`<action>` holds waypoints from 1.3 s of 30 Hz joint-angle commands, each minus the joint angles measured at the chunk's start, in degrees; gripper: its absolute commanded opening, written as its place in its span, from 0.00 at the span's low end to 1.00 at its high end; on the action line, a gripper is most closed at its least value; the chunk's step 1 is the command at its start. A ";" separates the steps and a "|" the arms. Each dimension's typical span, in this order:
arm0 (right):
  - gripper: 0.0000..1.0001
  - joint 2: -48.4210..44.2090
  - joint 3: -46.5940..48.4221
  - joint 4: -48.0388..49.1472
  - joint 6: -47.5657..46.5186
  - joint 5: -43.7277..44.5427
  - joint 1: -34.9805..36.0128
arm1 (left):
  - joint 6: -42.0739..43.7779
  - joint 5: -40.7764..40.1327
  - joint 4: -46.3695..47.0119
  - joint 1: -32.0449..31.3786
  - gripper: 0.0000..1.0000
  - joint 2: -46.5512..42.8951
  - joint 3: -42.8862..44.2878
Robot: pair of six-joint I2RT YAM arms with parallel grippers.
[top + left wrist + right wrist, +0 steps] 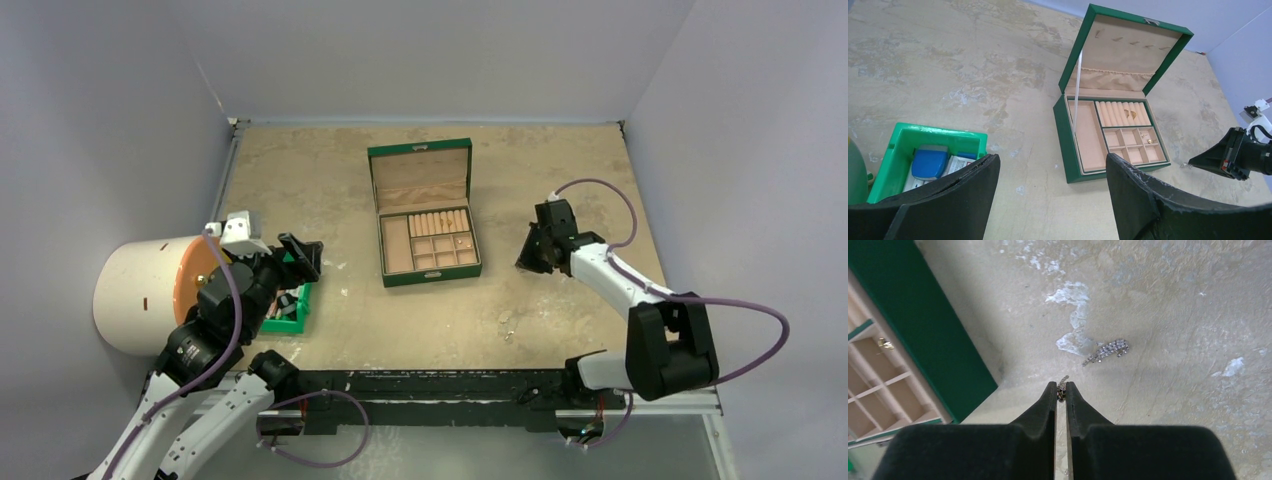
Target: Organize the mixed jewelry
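The green jewelry box (425,273) stands open mid-table, with tan cushion rolls and small compartments; tiny gold pieces (1149,141) lie in its right compartments. My right gripper (1061,391) is shut on a small silver chain piece (1062,385), just right of the box's front corner (923,335). A second sparkly silver chain piece (1108,350) lies on the table beyond the fingertips. My left gripper (1053,175) is open and empty, held above the table left of the box, beside the green bin. The right gripper also shows in the top view (530,260).
A small green plastic bin (293,322) with dark and blue items sits at the left; it also shows in the left wrist view (903,145). A white cylinder with an orange end (145,293) lies at the far left. Walls enclose the table.
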 commanded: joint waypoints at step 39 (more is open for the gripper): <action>0.04 18.51 31.45 -3.37 3.75 3.13 23.27 | -0.37 -0.95 1.91 0.37 0.77 -1.34 0.08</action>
